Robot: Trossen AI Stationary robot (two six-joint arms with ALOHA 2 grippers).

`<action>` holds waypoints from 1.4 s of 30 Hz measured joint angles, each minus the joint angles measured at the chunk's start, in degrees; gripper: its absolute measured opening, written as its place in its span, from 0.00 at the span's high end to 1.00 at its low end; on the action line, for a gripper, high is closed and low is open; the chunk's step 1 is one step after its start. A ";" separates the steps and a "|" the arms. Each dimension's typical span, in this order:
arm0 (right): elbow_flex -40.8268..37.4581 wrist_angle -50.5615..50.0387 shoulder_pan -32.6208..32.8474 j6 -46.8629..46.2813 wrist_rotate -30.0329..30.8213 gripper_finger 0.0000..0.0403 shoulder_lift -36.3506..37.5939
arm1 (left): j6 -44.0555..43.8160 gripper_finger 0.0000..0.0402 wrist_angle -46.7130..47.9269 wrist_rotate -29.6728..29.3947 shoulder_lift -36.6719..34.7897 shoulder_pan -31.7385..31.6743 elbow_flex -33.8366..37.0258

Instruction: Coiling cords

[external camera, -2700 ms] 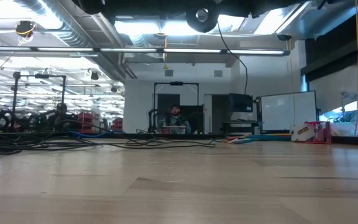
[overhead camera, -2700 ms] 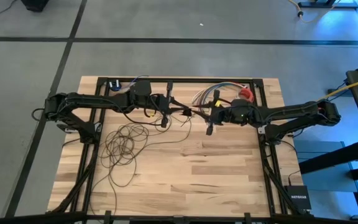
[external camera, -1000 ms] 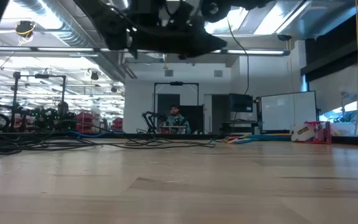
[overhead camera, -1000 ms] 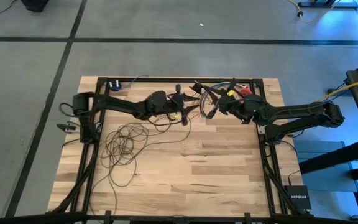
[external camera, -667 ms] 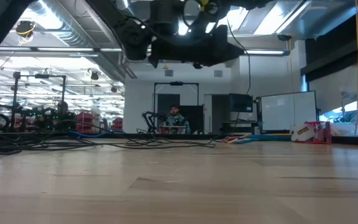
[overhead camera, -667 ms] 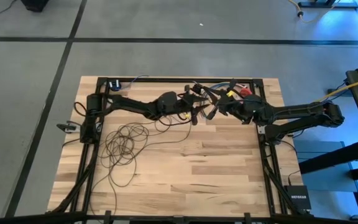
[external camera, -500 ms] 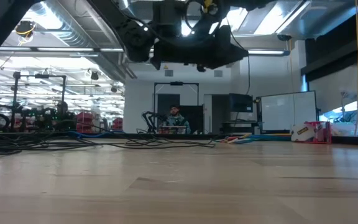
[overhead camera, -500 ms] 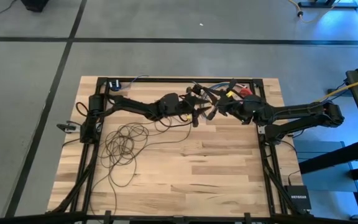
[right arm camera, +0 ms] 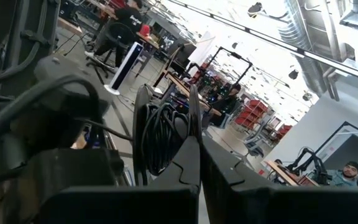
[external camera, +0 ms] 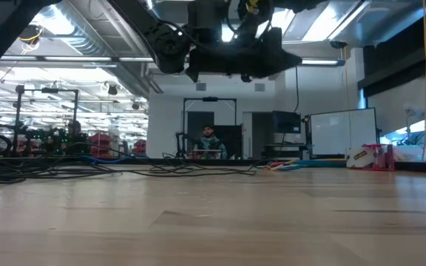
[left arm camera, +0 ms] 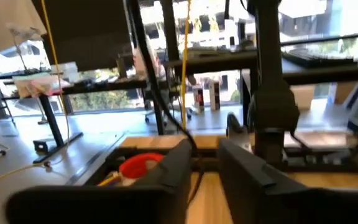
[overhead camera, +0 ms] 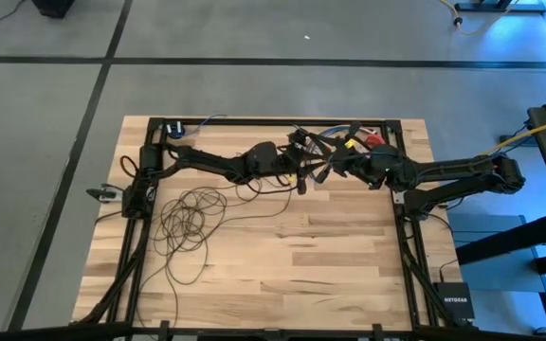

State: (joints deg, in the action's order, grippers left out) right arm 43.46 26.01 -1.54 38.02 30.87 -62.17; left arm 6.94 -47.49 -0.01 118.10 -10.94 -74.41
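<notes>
- The cords (overhead camera: 191, 220) lie in a loose tangle of thin dark loops on the left part of the wooden surface (overhead camera: 339, 256), with one strand running from the tangle toward the middle, up to where the two arms meet.
- The left end effector (overhead camera: 301, 163) is raised over the far middle of the surface, well apart from the tangle of loops; in the left wrist view its fingers (left arm camera: 174, 168) stand slightly apart with a thin dark cord running between them, though a firm grip cannot be told.
- The right end effector (overhead camera: 322, 170) sits just beside the left one, tip to tip, its fingers (right arm camera: 185, 163) pressed fully together; a small bundle of dark cord loops shows right beside them.
- Multicoloured wires (overhead camera: 335, 134) and a red object (overhead camera: 375, 142) lie by the far edge behind the end effectors.
</notes>
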 joint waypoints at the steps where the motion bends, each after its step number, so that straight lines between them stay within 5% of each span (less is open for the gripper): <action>1: 0.00 0.02 0.00 0.00 0.00 0.99 0.00 | 1.06 0.90 0.78 -0.02 0.02 -0.17 0.00; 4: 0.00 -0.12 0.02 0.00 0.00 0.99 0.00 | 4.79 0.98 4.47 -0.59 0.02 -0.87 -0.02; 19: -0.07 -2.45 0.07 -0.02 0.03 0.99 0.15 | 20.14 0.99 34.13 -21.83 -6.78 -4.99 0.07; 22: -0.07 -2.49 0.07 -0.02 0.07 0.99 0.17 | 18.44 0.99 37.32 -18.86 -9.56 -5.35 0.09; 25: -0.04 -2.62 0.07 -0.02 0.33 0.99 0.17 | 14.94 1.00 39.02 -7.05 -11.16 -5.68 0.43; 28: -0.04 -3.02 0.07 -0.01 1.83 0.99 0.17 | 11.68 0.99 31.16 -0.11 -12.04 -5.99 5.46; 36: -0.02 -2.88 0.07 0.02 2.12 0.98 0.31 | 3.71 0.99 -3.68 0.45 -7.53 -5.94 19.39; 42: 0.00 -1.99 0.07 0.14 1.06 0.99 0.31 | 2.38 0.85 8.91 1.23 -2.79 -5.94 10.26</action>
State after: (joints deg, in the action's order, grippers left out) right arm 43.46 24.02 -1.48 38.16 31.93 -61.87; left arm 9.31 -38.58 1.22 115.32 -16.88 -64.15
